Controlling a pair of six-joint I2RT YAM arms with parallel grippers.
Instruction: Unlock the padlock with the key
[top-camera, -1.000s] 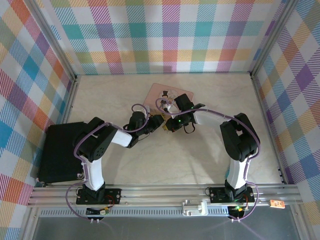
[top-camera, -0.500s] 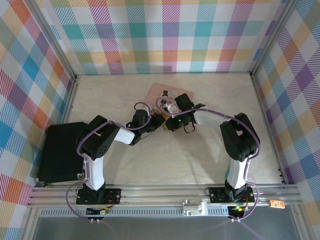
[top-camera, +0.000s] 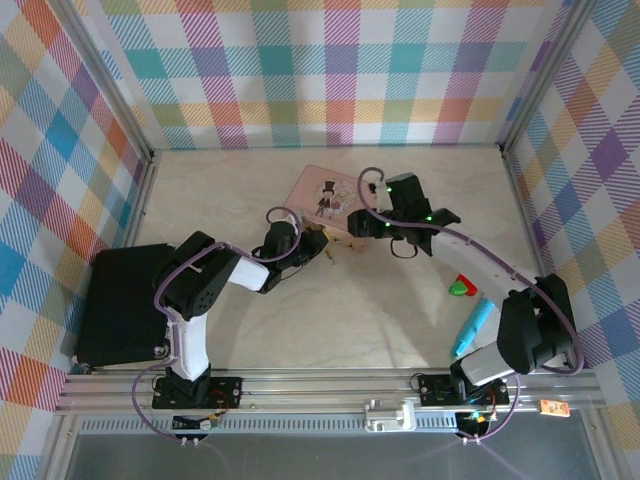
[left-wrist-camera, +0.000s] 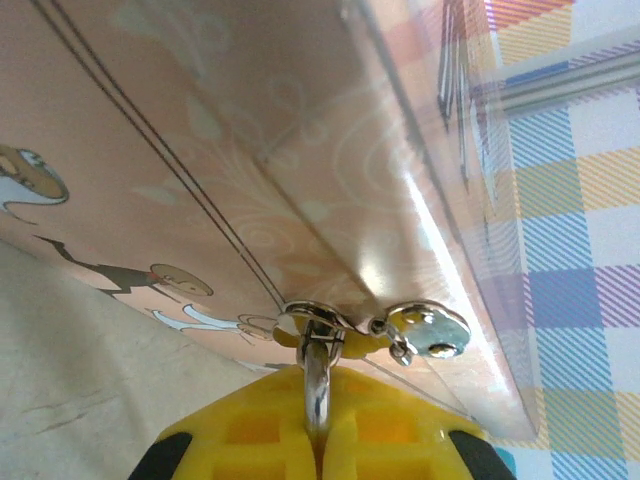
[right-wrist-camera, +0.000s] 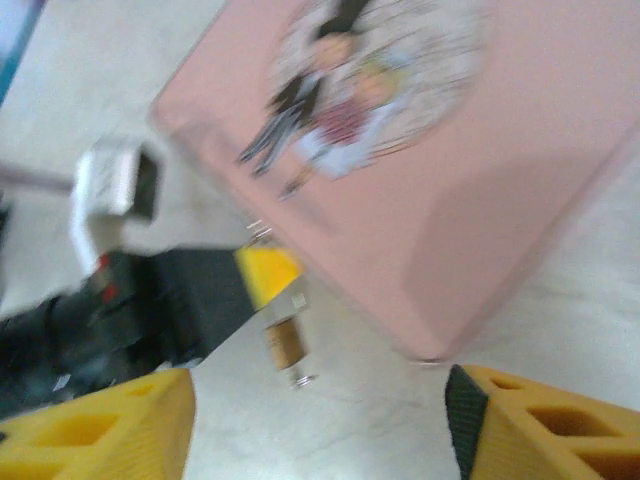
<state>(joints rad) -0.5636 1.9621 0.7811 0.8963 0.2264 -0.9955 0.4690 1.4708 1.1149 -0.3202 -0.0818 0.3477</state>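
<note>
The pink tin lies at the table's middle back. My left gripper is at the tin's near edge, and its yellow fingers are shut on the padlock's silver shackle, which passes through the tin's hasp. In the right wrist view the brass padlock hangs just below the left yellow fingertip. A blurred silvery stub at its lower end looks like the key. My right gripper is open with nothing in it, back from the padlock.
A black pad lies at the left edge. A red-and-green object and a blue pen lie at the right, near the right arm. A small silver tab hangs beside the hasp.
My right gripper has opened and drawn back to the right, away from the padlock, with its arm stretched out. The left gripper closed fully and stays at the tin's edge.
</note>
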